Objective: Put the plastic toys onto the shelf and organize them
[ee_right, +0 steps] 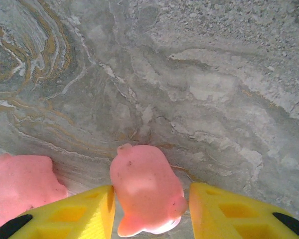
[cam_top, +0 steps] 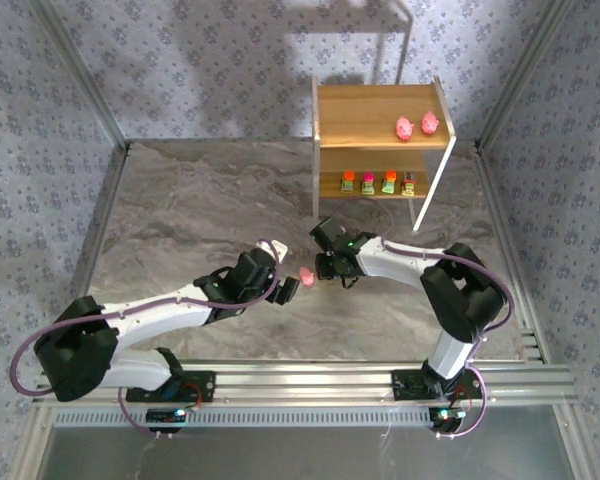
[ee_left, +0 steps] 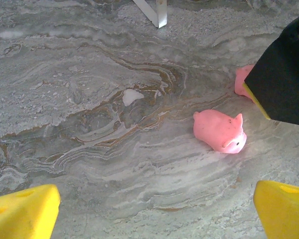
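Observation:
Two pink pigs lie on the marble table between my grippers. One pig (ee_right: 146,188) sits between the fingers of my half-open right gripper (ee_right: 150,206), touching the left finger (ee_right: 74,213), with a gap to the right one. The other pig (ee_left: 220,131) lies ahead and to the right of my open left gripper (ee_left: 154,201), whose fingers hold nothing. In the top view that pig (cam_top: 306,276) lies between the left gripper (cam_top: 286,290) and the right gripper (cam_top: 332,266). The shelf (cam_top: 375,103) holds two pigs (cam_top: 405,127) on its top board and several blocky toys (cam_top: 368,183) on the lower one.
The shelf's white leg (ee_left: 157,12) stands on the table beyond the left gripper. Shadows fall on the patterned wall behind the shelf. Metal frame posts (cam_top: 80,80) border the marble table (cam_top: 180,210).

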Robot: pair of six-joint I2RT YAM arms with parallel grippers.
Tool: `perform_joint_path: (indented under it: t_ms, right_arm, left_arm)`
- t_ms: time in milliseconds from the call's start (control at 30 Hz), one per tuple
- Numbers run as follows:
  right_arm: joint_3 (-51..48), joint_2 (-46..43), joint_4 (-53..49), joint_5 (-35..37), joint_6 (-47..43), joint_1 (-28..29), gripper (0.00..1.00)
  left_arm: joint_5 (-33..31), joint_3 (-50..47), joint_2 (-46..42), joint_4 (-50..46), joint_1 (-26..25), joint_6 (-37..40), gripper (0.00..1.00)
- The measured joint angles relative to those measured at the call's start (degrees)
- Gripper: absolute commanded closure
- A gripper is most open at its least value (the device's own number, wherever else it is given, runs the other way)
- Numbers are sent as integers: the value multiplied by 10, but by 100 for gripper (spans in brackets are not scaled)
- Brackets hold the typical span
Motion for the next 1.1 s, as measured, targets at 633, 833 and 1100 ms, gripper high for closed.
perform_joint_path:
  t_ms: [633,833,1100]
  right_arm:
    - [-1,7,4,-5,-2,0,64]
    - [-1,7,3,-3,-6,0,66]
    - [0,-11,-24,8,-11,0,67]
  left_arm:
    - [0,0,0,0,0,0,0]
    - [0,0,0,0,0,0,0]
    - [0,0,0,0,0,0,1]
